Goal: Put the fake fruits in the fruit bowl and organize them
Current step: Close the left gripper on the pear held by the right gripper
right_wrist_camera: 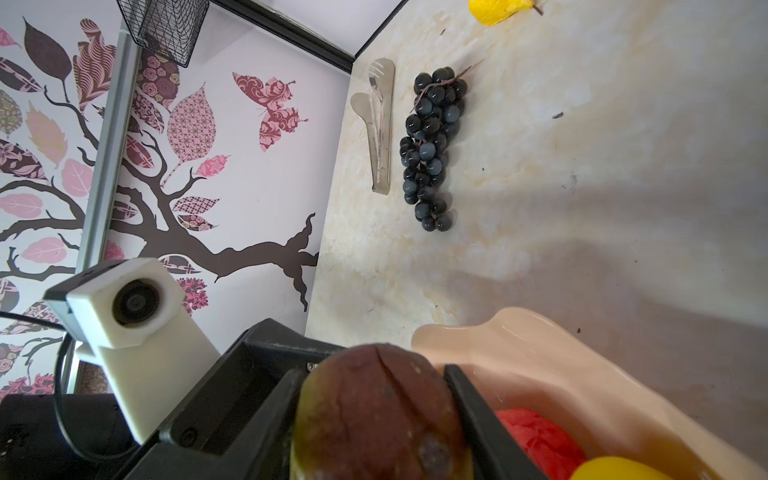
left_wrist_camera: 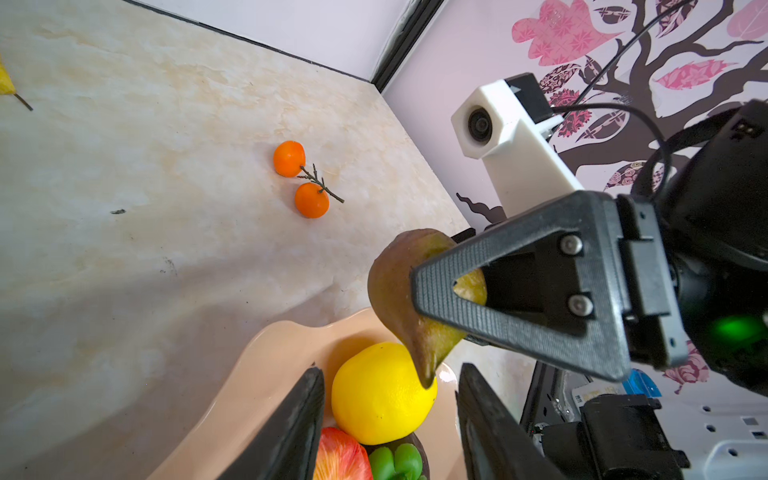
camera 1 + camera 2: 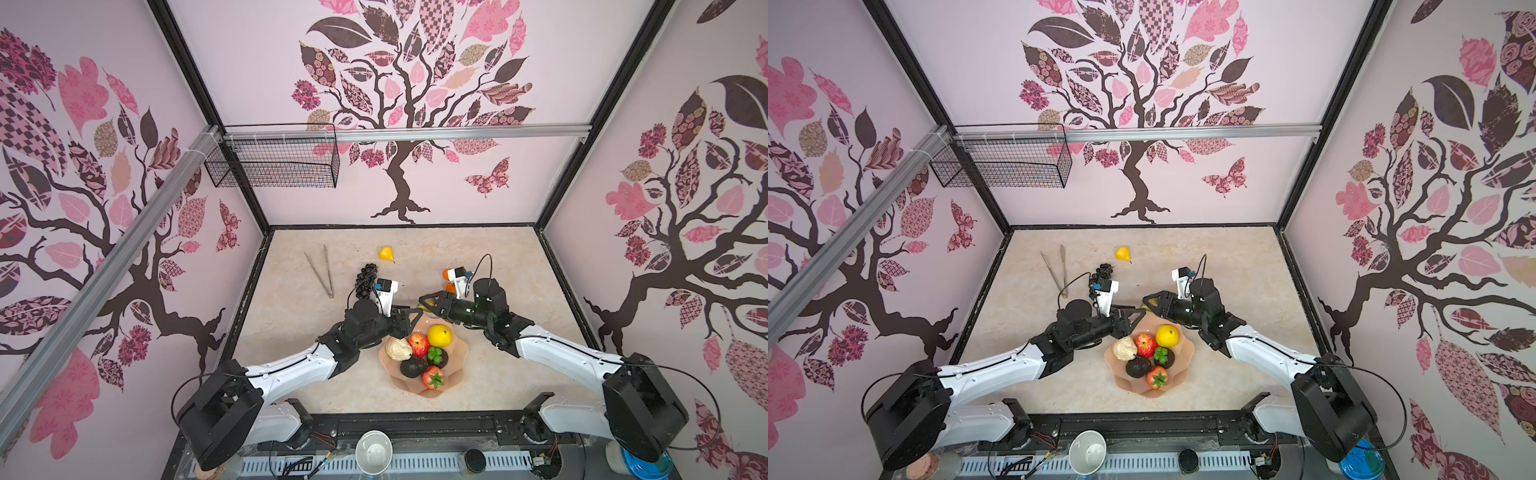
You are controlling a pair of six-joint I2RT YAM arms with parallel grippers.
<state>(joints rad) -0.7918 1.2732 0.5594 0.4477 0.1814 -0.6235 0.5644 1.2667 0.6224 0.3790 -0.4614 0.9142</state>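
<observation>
Right pincer [image 1: 374,386] is clamped on a brown-green fruit [image 2: 399,291] across its thick end, holding it above the far rim of the bowl [image 3: 457,370] with the narrow end pointing down. That hold leaves the tip free, which looks meant for a handover or a regrasp. Left pincer [image 2: 386,370] faces it from the other side with its jaws apart around that tip. They touch nothing that I can see.

The bowl sits on the worktop [image 3: 291,353] near the front, between the two arms. Its fruits are packed towards the middle and near side, so the far lip beside the lemon [image 3: 439,336] is bare. That is probably the gap being aimed for.

In the bowl there are six:
- one lemon
- one cream pear [image 3: 398,348]
- one apple [image 3: 418,344]
- one avocado [image 3: 412,366]
- one dark fruit with a green cap [image 3: 436,355]
- one red fruit with green leaves [image 3: 433,377]

Loose on the worktop are four: one grape bunch [image 3: 365,280], one yellow pear [image 3: 386,254] and two oranges [image 2: 289,158] joined by a twig. With the held one that makes eleven. One pair of tongs [image 1: 380,145] lies beside the grapes.
</observation>
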